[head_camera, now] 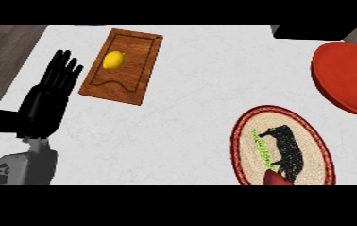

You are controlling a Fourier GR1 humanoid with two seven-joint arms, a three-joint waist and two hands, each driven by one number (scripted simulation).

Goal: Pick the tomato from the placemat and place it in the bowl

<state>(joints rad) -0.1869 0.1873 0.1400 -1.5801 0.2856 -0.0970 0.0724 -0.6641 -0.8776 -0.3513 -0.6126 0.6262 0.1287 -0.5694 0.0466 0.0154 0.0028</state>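
We see left hand [49, 95] open, resting far left; tomato [276, 178] on near edge of placemat [245, 126]; red bowl [335, 73] far right; rt hand out of view.

A white marbled countertop [188, 102] is filling the view; dark wood-grain flooring [17, 50] is showing at upper left.

Left hand [47, 97] rests open at left edge, fingers [64, 69] straight. Lemon [114, 59] on wooden board [129, 81]. Oval placemat [310, 140] lower right; tomato [276, 178] at its bottom edge. Red bowl [338, 76] far right on white surface [188, 107].
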